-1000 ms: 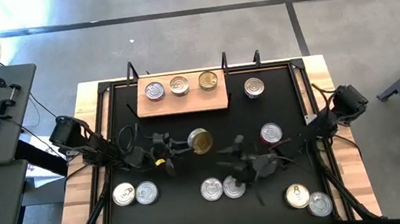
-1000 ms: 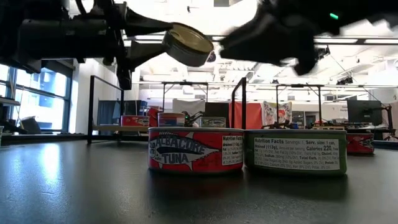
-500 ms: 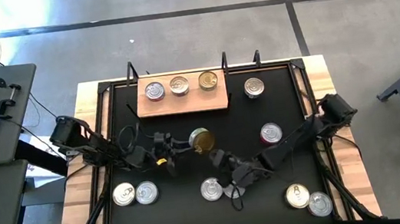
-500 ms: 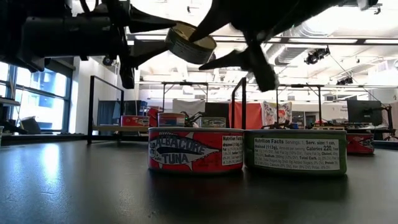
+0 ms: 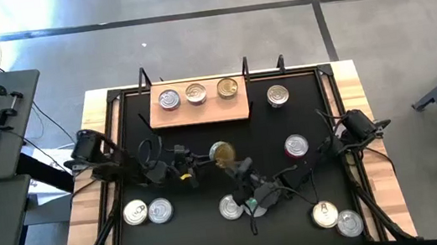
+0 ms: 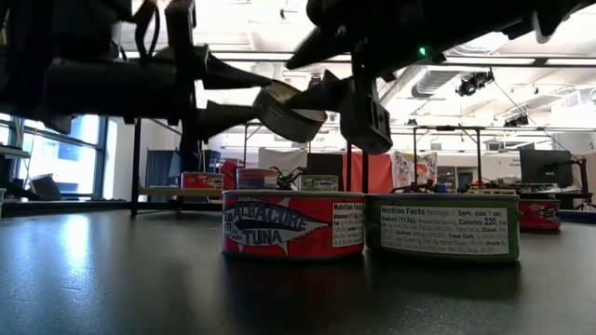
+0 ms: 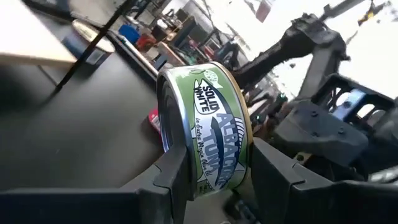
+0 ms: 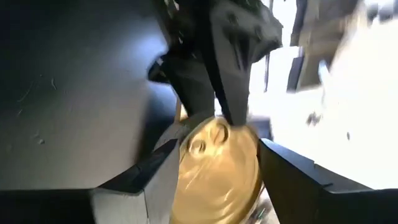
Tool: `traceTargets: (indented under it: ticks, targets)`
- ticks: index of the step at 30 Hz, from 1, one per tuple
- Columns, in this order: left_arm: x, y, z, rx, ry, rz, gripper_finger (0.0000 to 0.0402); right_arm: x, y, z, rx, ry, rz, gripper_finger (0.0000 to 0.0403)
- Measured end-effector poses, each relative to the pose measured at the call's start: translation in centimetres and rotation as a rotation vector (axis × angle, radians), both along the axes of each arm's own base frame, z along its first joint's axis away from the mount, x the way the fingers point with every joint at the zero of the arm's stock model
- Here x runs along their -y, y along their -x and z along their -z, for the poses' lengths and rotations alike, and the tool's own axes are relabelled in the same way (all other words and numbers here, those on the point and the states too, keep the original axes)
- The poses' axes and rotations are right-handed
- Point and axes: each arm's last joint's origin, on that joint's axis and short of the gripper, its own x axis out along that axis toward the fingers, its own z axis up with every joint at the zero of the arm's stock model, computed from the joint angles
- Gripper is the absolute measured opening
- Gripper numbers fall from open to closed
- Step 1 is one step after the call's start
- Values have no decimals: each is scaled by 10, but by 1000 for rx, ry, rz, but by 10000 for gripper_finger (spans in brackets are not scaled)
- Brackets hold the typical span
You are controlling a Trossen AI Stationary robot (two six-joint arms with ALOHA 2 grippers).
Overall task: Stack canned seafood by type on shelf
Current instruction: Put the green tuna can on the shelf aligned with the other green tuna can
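Note:
My left gripper (image 5: 211, 155) reaches in from the table's left and is shut on a gold-topped, green-sided tuna can (image 5: 222, 152), held in the air over the middle of the table. My right gripper (image 5: 238, 169) comes from the right and is open. In the right wrist view its fingers (image 8: 163, 179) stand on either side of the same can (image 8: 219, 163). The wooden shelf (image 5: 200, 113) lies at the far side with three cans on it, the rightmost gold-topped (image 5: 228, 88). Other cans sit flat on the black table, among them a red-sided one (image 5: 295, 145). My left gripper pinches the can between its two fingers, one on the gold lid (image 7: 166, 130) and one on the base. The fingers (image 6: 237, 76) come level from the table's left. The can (image 6: 291, 110) is lifted clear and tilted. My right gripper: whether it touches the can, I cannot tell.
Two cans (image 5: 230, 207) lie right under the right arm; in the low view they are a red one (image 6: 291, 223) and a green one (image 6: 442, 224). More cans sit near left (image 5: 147, 210), near right (image 5: 337, 218) and beside the shelf (image 5: 277, 95). A black rail frames the table.
My right gripper has swung toward the table's left and then toward the far edge, up to the held can, and now brackets it. My left gripper has kept its hold; in the low view the can has sunk lower and tipped more.

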Motion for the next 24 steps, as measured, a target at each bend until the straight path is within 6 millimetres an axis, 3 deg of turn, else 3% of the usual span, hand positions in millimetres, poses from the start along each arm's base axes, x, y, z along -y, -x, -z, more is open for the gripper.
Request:
traceTargets:
  ticks: [6,10,15,24]
  targets:
    - [-2,-3,25,-40,114,-85,118,-3,6,3,67,-107,64,228]
    - [-4,-3,33,-50,151,-148,119,12,4,12,51,-151,133,272]
    - [-5,-6,31,-15,187,-219,121,39,-1,27,-13,-334,126,310]
    - [-3,-24,20,84,287,-271,122,65,-15,23,71,-423,141,312]
